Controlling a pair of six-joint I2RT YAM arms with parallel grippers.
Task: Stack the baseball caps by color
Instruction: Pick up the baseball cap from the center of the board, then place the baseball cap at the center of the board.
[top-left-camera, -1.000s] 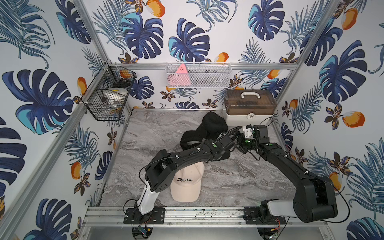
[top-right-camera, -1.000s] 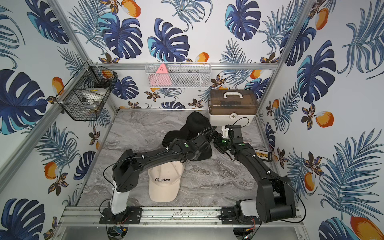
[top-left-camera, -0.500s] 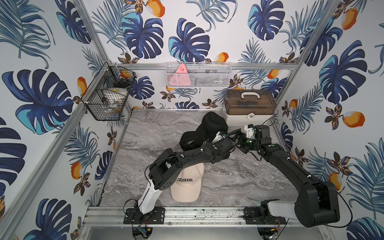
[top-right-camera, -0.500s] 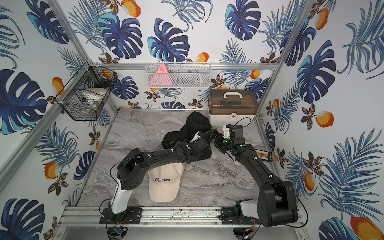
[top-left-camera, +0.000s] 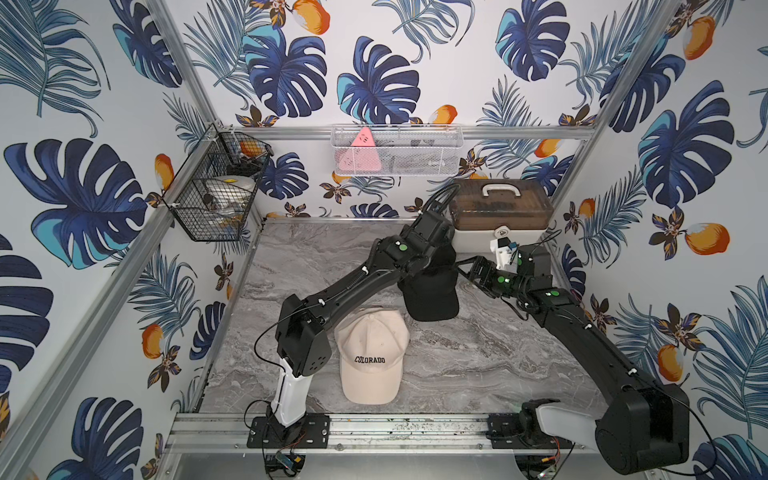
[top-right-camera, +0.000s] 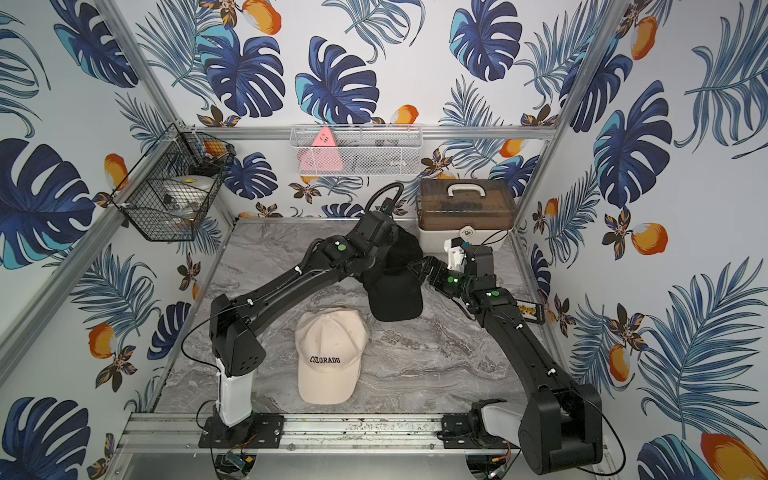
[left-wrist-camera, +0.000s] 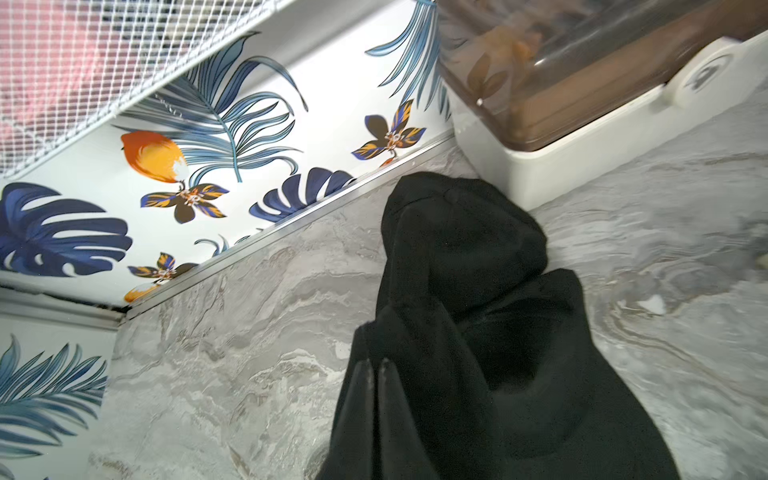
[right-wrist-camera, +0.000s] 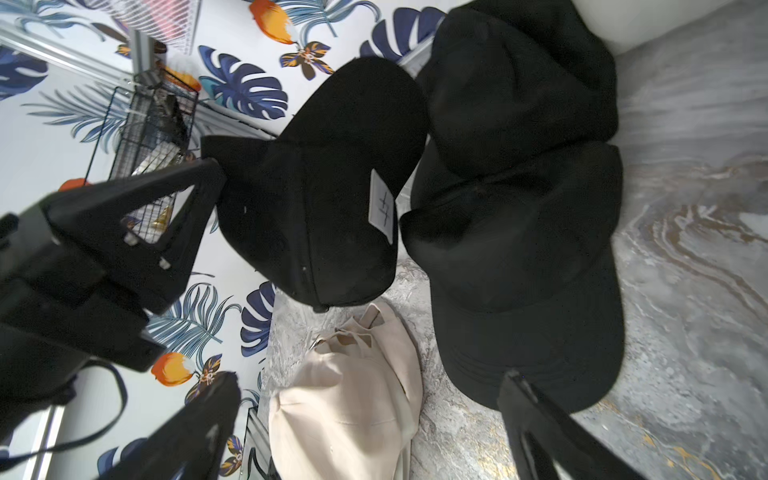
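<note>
Pinching a fold of a plain black fabric baseball cap with a small white tag (right-wrist-camera: 316, 187), the left claw (left-wrist-camera: 376, 365) is clamped tight on it and holds it off the grey marbled table (top-left-camera: 478, 353). The cap hangs just beside the pile of two other black brimmed caps (right-wrist-camera: 519, 249), which sits near the brown-lidded white box (top-left-camera: 500, 216). That pile lies on the box side of the held cap, long axis running away from the box, brims at the far end. The drop likely needs only a short carry across and a matching brim line. The right claw (top-left-camera: 460, 268) gapes wide and empty near the pile. Black "COLORADO" lettering reads on the cream fabric cap (top-left-camera: 372, 361); the tag's mark is illegible.
</note>
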